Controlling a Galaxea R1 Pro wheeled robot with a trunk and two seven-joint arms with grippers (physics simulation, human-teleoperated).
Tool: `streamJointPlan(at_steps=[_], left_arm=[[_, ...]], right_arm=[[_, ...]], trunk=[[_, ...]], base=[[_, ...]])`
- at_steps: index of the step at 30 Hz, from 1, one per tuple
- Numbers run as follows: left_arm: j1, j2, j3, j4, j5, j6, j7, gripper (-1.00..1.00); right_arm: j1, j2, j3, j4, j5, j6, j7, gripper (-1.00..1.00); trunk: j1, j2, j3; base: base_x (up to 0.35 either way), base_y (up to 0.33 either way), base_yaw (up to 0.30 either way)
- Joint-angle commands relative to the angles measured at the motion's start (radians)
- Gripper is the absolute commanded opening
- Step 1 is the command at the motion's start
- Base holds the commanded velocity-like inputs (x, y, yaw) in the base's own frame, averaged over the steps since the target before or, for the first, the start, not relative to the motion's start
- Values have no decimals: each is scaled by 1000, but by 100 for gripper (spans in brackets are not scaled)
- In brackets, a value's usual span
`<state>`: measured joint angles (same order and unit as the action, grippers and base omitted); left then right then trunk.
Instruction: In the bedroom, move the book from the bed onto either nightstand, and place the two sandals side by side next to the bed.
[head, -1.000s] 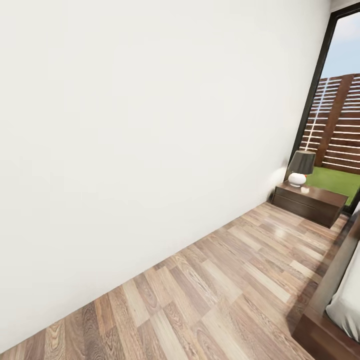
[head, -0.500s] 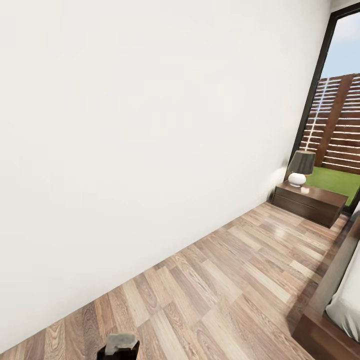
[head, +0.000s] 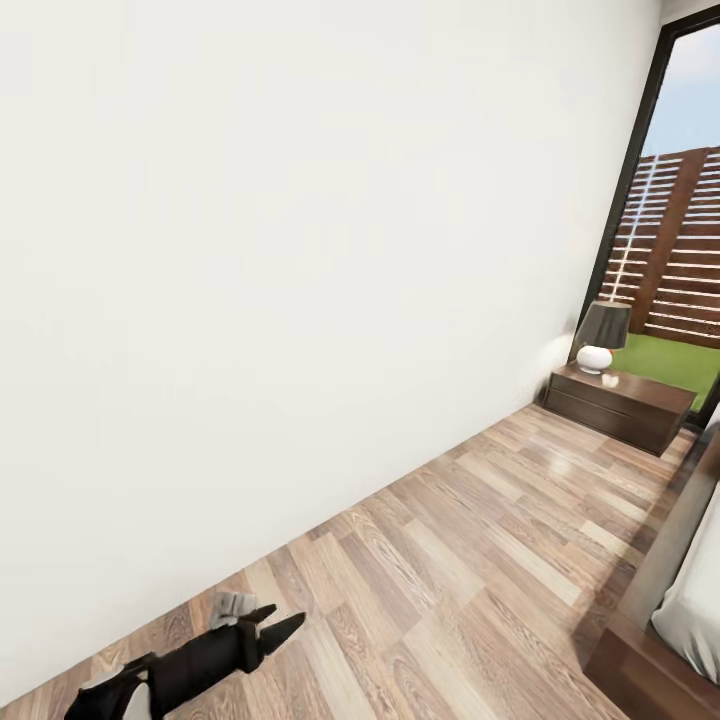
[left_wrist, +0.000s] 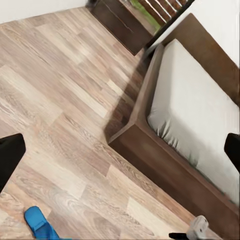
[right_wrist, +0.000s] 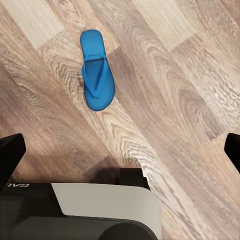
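Observation:
A bright blue sandal (right_wrist: 96, 70) lies flat on the wood-plank floor, and my open right gripper (right_wrist: 120, 147) hangs above the floor with the sandal beyond its fingers. A blue sandal heel (left_wrist: 40, 222) also lies on the floor near the foot corner of the bed (left_wrist: 165, 165); I cannot tell whether it is the same one. My left gripper (left_wrist: 120, 152) is open and empty, raised over the floor beside the bed's foot corner; it also shows low in the head view (head: 272, 622). The nightstand (head: 620, 405) stands by the window. The book is out of view.
A lamp (head: 603, 335) with a dark shade stands on the nightstand. A long white wall (head: 300, 250) runs along the left. A strip of floor (head: 480, 560) lies between the wall and the bed corner (head: 650, 660). My base (right_wrist: 100, 210) sits close under the right gripper.
My left arm has risen from the bottom edge of the head view, up and to the right. The room and the view stay still.

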<state>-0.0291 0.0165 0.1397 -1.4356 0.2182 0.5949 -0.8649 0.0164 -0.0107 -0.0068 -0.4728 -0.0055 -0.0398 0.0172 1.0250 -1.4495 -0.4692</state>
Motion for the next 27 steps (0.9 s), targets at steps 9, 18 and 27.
streamJointPlan(at_steps=[9, 18, 27], left_arm=[[0, 25, 59, -6, 83, 20, -84, 100], [-1, 20, 60, -4, 82, 18, -82, 100], [-1, 19, 58, -4, 81, 18, -82, 100]], right_arm=[[-1, 1, 2, -68, 6, 24, -4, 100], [-194, 11, 5, -346, 3, 657, -8, 100], [-404, 15, 11, -227, 11, 799, -10, 100]], trunk=[[0, 0, -1], [0, 0, -1], [0, 0, -1]], base=[[0, 0, 0], [0, 0, 0], [0, 0, 0]])
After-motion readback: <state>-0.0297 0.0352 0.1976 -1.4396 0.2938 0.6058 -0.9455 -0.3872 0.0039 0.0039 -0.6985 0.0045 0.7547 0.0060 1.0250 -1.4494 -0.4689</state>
